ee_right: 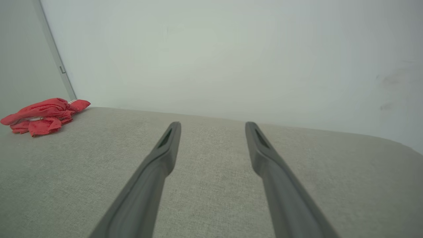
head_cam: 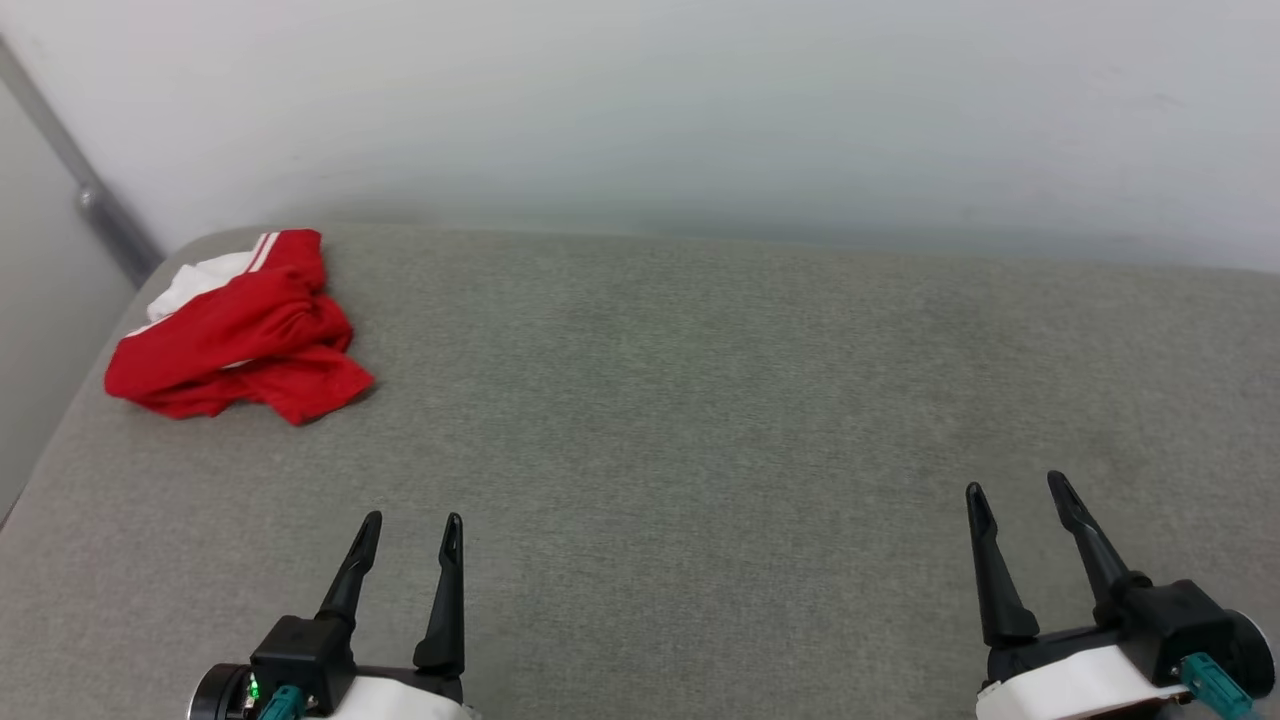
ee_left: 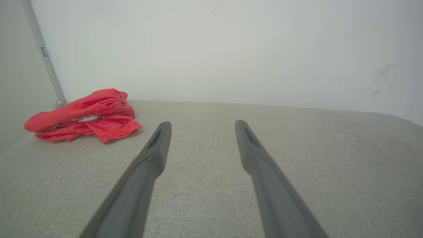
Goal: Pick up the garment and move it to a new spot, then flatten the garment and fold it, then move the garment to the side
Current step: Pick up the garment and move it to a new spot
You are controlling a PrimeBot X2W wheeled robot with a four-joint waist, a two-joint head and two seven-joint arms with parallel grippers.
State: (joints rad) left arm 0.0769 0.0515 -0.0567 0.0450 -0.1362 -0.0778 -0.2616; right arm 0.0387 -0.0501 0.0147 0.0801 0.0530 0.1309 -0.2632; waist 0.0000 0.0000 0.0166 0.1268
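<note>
The garment point(head_cam: 240, 335) lies crumpled in a red heap with a bit of white sleeve and stripe trim, at the far left corner of the grey cushioned surface point(head_cam: 700, 400). It also appears at the left in the left wrist view as a garment point(ee_left: 86, 115) and far left in the right wrist view as a garment point(ee_right: 41, 115). My left gripper point(head_cam: 412, 522) hovers open near the front edge, well short of the heap and to its right. At the lower right my right gripper point(head_cam: 1018, 488) is open too, with nothing between its fingers. The number and letters are hidden in the folds.
A pale wall point(head_cam: 700, 110) rises right behind the surface. A grey metal rail point(head_cam: 90, 195) runs down the wall by the left corner, just beyond the garment. The surface's left edge point(head_cam: 60, 440) drops off close to the heap.
</note>
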